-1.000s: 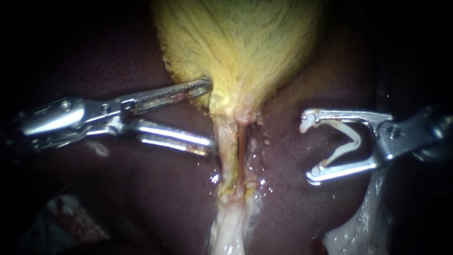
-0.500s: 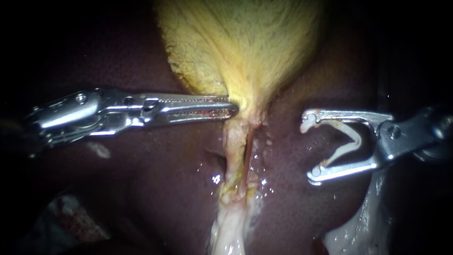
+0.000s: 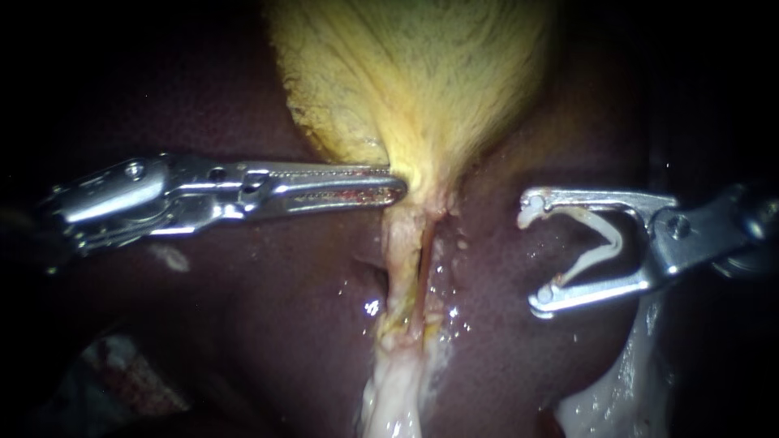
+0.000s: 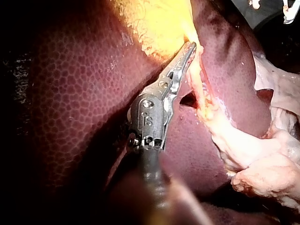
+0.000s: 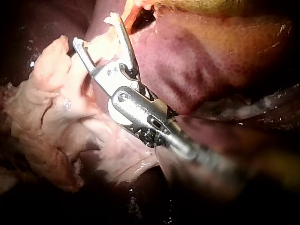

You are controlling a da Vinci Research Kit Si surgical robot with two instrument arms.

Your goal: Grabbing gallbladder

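The dark maroon, glistening liver (image 3: 243, 308) fills most of the endoscope view and carries everything else. The yellow, finely streaked gallbladder (image 3: 422, 89) lies on it at the top middle. It is broad above and tapers downward to a narrow neck. From that neck a pale cream stalk of tissue (image 3: 402, 268) with a thin reddish line along it runs straight down the liver to the lower edge, where it widens into wet whitish tissue. A second patch of pale, shiny whitish tissue (image 3: 617, 397) lies at the liver's lower right.

The left instrument (image 3: 399, 185), a silver metal shaft with long toothed jaws, comes in level from the left across the liver. Its end effector is closed to a thin slit, and the tips pinch the left edge of the gallbladder's neck just above the stalk. The left wrist view shows the same, with the jaw tips pressed together on the yellow tissue where it meets the pale stalk.

The right instrument (image 3: 535, 257), silver with two slim hooked jaws, enters from the right and hangs over bare liver, apart from the stalk and the gallbladder. Its end effector stands wide. A small white V-shaped clip (image 3: 610, 242) sits between the jaws, one arm lying against each, with its open side facing the stalk.
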